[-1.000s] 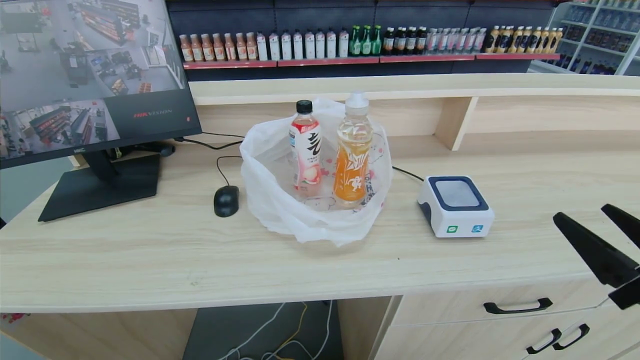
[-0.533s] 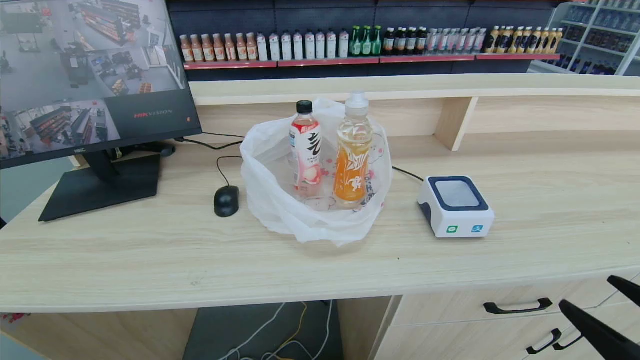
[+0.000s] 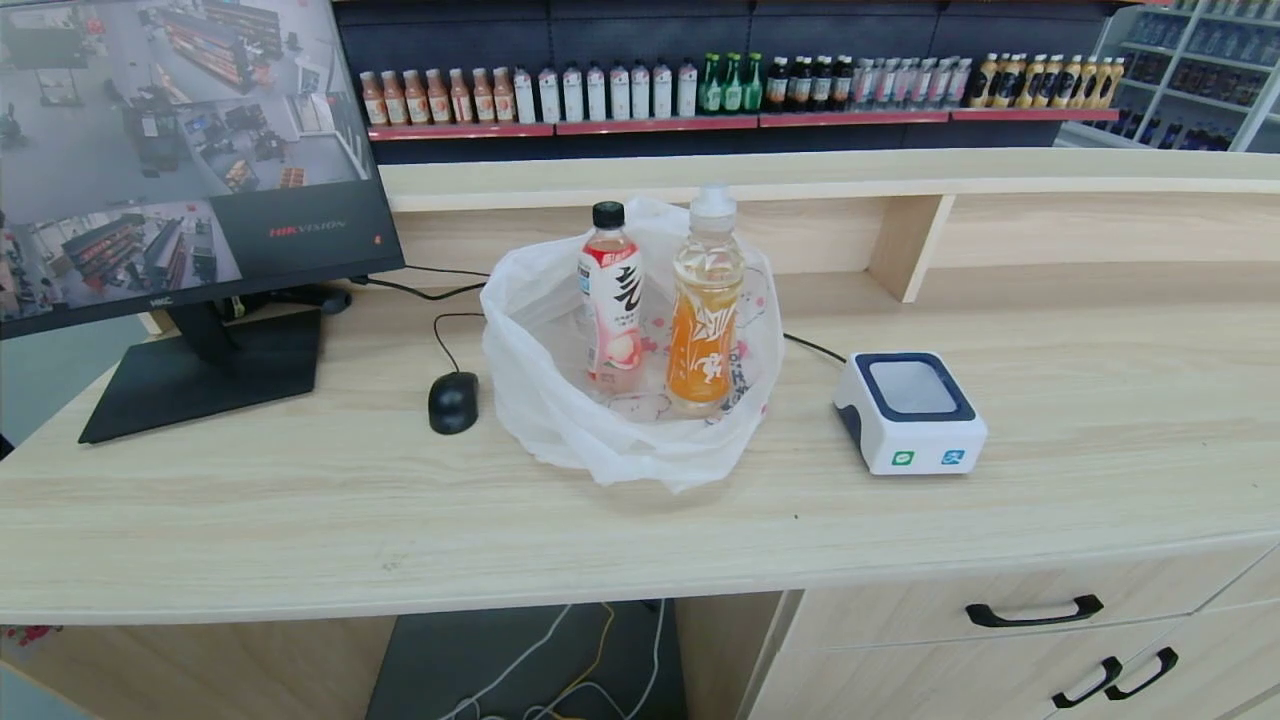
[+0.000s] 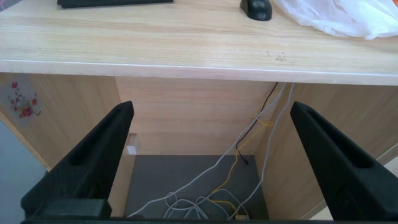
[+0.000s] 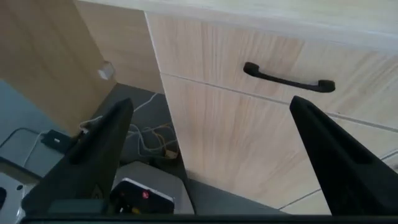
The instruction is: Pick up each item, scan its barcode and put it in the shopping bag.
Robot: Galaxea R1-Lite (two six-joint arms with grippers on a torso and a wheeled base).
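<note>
Bag: I see the shopping bag [image 3: 545, 400] on the table [image 3: 300, 500], between the mouse [image 3: 452, 401] and the scanner [image 3: 910, 412].
Bottles: pink bottle [image 3: 612, 300] and orange bottle [image 3: 705, 310] stand upright inside the bag, side by side.
Left gripper [image 4: 211, 107]: fingers spread wide, empty, low before the table edge.
Right gripper [image 5: 211, 102]: fingers spread wide, empty, facing a drawer [image 5: 249, 118].

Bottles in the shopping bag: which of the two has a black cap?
The pink-labelled bottle, on the side nearer the computer mouse. The taller orange-labelled bottle beside it, nearer the scanner, has a white cap.
</note>
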